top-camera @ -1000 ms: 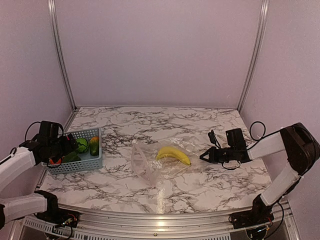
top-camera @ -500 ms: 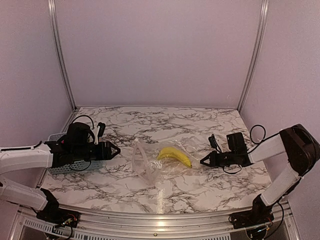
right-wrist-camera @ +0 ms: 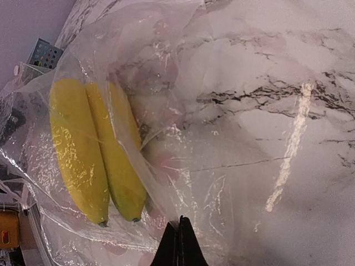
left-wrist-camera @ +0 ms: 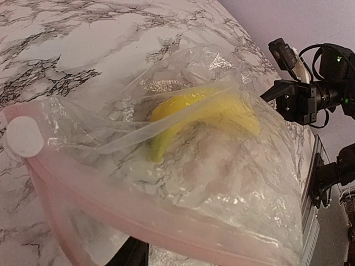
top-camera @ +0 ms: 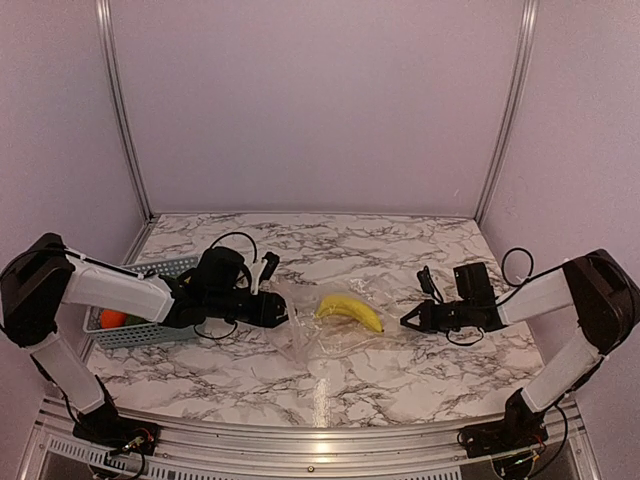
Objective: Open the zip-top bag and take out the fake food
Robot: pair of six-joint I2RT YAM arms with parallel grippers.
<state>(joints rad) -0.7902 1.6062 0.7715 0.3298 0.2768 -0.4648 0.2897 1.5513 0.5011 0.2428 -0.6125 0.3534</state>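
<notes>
The zip-top bag (top-camera: 325, 342) lies crumpled mid-table with two yellow bananas (top-camera: 350, 310), the only fake food in it, showing through the film. My left gripper (top-camera: 283, 312) is at the bag's left end. In the left wrist view the pink zip strip (left-wrist-camera: 166, 213) crosses the jaws, one black finger (left-wrist-camera: 132, 256) shows beneath it, and how wide the jaws stand is hidden. My right gripper (top-camera: 405, 320) is at the bag's right end. Its fingertips (right-wrist-camera: 178, 244) are pressed together on the thin film (right-wrist-camera: 188, 116), beside the bananas (right-wrist-camera: 91, 149).
The light blue basket (top-camera: 165, 268) sits at the left edge, partly behind my left arm, with an orange piece (top-camera: 112, 318) inside. A white round tab (left-wrist-camera: 23, 137) sits at one end of the zip strip. Purple walls close in the back and sides.
My left arm swung from the basket across to the bag's left end, its jaws narrowing on the way. The right gripper edged slightly toward the front, staying shut.
</notes>
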